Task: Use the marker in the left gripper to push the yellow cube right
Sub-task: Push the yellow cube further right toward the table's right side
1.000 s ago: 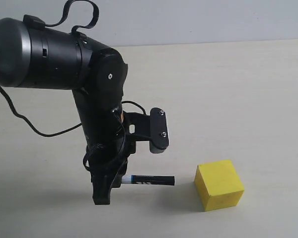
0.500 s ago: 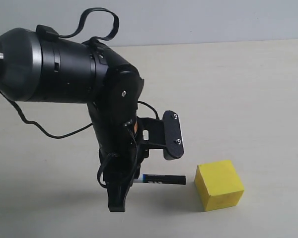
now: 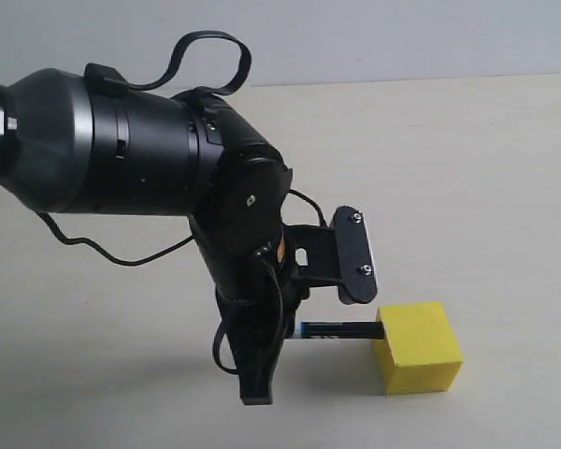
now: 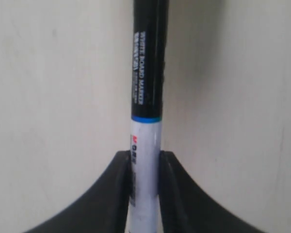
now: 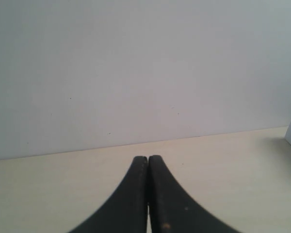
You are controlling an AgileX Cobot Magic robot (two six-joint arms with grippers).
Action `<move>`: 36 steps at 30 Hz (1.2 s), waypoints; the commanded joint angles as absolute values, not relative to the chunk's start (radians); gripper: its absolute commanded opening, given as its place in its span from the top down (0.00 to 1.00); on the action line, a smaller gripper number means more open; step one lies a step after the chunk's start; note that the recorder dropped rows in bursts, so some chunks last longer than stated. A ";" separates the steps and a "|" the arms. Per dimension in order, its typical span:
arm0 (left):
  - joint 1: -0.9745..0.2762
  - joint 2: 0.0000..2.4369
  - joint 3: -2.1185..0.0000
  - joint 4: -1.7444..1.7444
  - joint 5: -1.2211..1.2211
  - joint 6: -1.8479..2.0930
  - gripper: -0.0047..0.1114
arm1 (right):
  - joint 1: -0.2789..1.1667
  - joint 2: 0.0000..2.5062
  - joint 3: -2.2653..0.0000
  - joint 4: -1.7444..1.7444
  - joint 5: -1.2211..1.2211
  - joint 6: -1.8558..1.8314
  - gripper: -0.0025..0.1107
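Observation:
My left gripper [image 3: 266, 360] is shut on the marker [image 3: 341, 330], which lies level and points right. Its black cap tip touches the left face of the yellow cube [image 3: 418, 346] near the front right of the table. In the left wrist view the two black fingers [image 4: 117, 187] clamp the white barrel of the marker [image 4: 146, 87], and the black cap runs out of frame; the cube does not show there. My right gripper [image 5: 148, 160] shows only in its own wrist view, shut with nothing between its fingers, above bare table and away from the cube.
The beige table [image 3: 467, 168] stretches to the right and behind the cube. A pale wall [image 5: 145, 63] rises behind the far table edge. The left arm's black cable [image 3: 93, 253] hangs over the table on the left.
The left arm has moved right with the marker. The gap between the cap tip and the cube has closed, and the cube seems to have shifted slightly right.

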State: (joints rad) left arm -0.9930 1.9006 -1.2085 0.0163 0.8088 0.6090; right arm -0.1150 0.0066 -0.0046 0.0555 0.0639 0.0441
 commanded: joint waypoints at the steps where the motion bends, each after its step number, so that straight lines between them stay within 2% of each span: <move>1: -1.010 1.902 -1.235 -0.013 0.757 0.597 0.96 | -0.122 0.000 0.000 0.052 0.059 0.038 0.98; 8: -0.964 1.908 -1.263 0.076 0.990 0.633 0.96 | -0.122 0.000 0.000 0.050 0.059 0.038 0.98; 17: -0.966 1.977 -1.330 -0.015 0.947 0.750 0.96 | -0.122 0.000 0.000 0.054 0.059 0.038 0.98; 24: -1.036 2.001 -1.412 -0.081 0.884 0.814 0.96 | -0.122 0.000 0.000 0.054 0.059 0.038 0.98; 31: -0.985 2.001 -1.418 -0.081 0.992 0.750 0.96 | -0.122 0.000 0.000 0.052 0.059 0.038 0.98; 36: -1.000 2.001 -1.389 -0.060 0.984 0.710 0.96 | -0.122 0.000 0.000 0.052 0.059 0.038 0.98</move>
